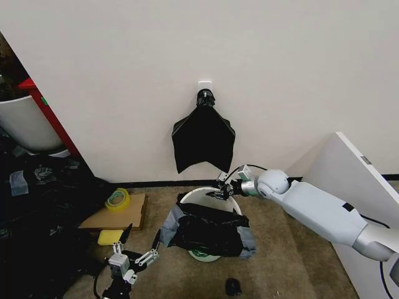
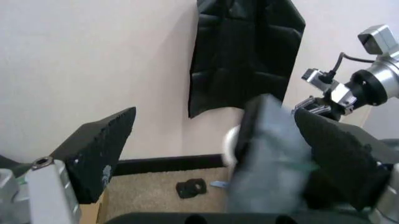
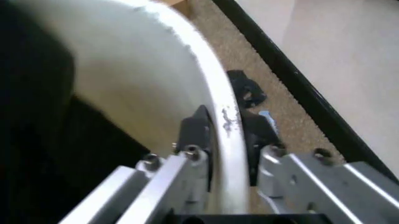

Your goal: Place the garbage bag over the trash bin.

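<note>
The garbage bag [image 1: 209, 228] lies draped over the near side of the trash bin [image 1: 232, 202] on the carpet, near the wall. The right gripper [image 1: 223, 190] has its jaws clamped on the bin's far rim, below a black bundle [image 1: 203, 139] hanging on the wall. The left gripper [image 1: 134, 250], jaws apart, hovers beside the bag, near a yellow tape roll [image 1: 117, 200] on cardboard [image 1: 115, 215].

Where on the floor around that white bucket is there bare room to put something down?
Bare carpet lies right of the trash bin, under the right arm up to the leaning white board, and in front around the small black object. The left is crowded: cardboard, tape roll, yellow sponge, dark clutter and the left gripper.
</note>
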Controlling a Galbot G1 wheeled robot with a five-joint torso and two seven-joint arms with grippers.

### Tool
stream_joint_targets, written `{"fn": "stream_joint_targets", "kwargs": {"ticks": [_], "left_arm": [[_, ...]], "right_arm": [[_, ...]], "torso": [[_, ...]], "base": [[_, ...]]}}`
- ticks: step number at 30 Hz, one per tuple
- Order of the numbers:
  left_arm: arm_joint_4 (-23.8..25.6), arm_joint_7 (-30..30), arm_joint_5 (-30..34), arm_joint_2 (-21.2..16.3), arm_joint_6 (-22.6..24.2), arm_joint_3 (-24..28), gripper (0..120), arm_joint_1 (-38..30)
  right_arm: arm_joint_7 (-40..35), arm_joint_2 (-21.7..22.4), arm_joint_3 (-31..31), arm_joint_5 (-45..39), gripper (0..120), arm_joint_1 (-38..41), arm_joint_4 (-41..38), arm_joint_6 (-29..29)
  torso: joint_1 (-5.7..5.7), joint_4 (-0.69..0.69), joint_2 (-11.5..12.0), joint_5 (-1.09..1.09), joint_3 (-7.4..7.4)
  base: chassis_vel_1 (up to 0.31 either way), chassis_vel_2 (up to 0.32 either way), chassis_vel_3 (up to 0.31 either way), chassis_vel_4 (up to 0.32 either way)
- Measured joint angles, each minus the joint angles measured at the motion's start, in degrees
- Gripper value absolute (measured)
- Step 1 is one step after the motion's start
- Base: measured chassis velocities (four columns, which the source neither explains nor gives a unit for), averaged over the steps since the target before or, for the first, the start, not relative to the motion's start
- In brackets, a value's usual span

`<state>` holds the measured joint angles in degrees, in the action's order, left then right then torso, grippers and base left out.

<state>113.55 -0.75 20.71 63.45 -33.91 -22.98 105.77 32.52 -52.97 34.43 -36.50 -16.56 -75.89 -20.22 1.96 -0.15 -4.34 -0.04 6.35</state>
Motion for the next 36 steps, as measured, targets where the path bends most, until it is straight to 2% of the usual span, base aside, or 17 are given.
{"fn": "stream_joint_targets", "kwargs": {"ticks": [3, 14, 18, 22, 29, 32, 33, 36], "left_arm": [[0.2, -0.1, 0.2, 0.2, -0.1, 0.0, 100, -0.1], [0.5, 0.0, 0.6, 0.4, 0.2, 0.2, 100, -0.3], [1.1, 0.1, 1.8, 0.7, 0.7, -0.3, 100, -0.2], [2.0, 0.4, 3.0, 0.8, 1.3, -1.1, 100, -0.3], [2.7, 0.7, 4.2, 0.8, 2.1, -1.2, 100, -0.9], [3.1, 1.2, 5.0, 0.9, 2.8, -1.5, 100, -1.6], [3.1, 1.2, 5.0, 0.9, 2.8, -1.5, 100, -1.6], [4.0, 1.6, 5.7, 0.6, 3.5, -2.2, 100, -1.7]], "right_arm": [[0.2, -0.1, 0.1, -0.1, 3, 0.2, 0.0, 0.1], [-0.9, 1.9, -2.6, -0.4, 3, -2.8, -1.5, 0.1], [-5.0, 3.5, -6.9, -3.0, 3, -6.1, -3.5, -2.1], [-15.4, 5.8, -13.2, -11.5, 3, -11.9, -8.7, -6.3], [-22.2, 8.6, -18.7, -16.8, 3, -17.9, -15.0, -7.8], [-27.3, 10.5, -24.4, -19.4, 3, -24.8, -19.4, -8.2], [-27.3, 10.5, -24.4, -19.4, 3, -24.8, -19.4, -8.2], [-33.5, 10.7, -30.9, -22.3, 3, -32.0, -22.7, -7.9]], "torso": [[0.0, 0.02, 0.0, 0.0, 0.0], [0.0, 0.01, 0.0, 0.01, 0.0], [0.0, 0.01, 0.0, 0.0, 0.0], [0.0, 0.0, 0.0, 0.01, 0.0], [0.0, 0.0, 0.0, 0.0, 0.0], [0.0, 0.01, 0.0, -0.01, 0.0], [0.0, 0.01, 0.0, -0.01, 0.0], [0.0, 0.0, 0.0, 0.01, 0.0]], "base": [[0.0, 0.0, 0.0, 0.0], [0.0, 0.0, 0.0, 0.0], [0.0, 0.0, 0.0, 0.0], [0.0, 0.0, 0.0, 0.0], [0.0, 0.0, 0.0, 0.0], [0.0, 0.0, 0.0, 0.0], [0.0, 0.0, 0.0, 0.0], [0.0, 0.0, 0.0, 0.0]]}}
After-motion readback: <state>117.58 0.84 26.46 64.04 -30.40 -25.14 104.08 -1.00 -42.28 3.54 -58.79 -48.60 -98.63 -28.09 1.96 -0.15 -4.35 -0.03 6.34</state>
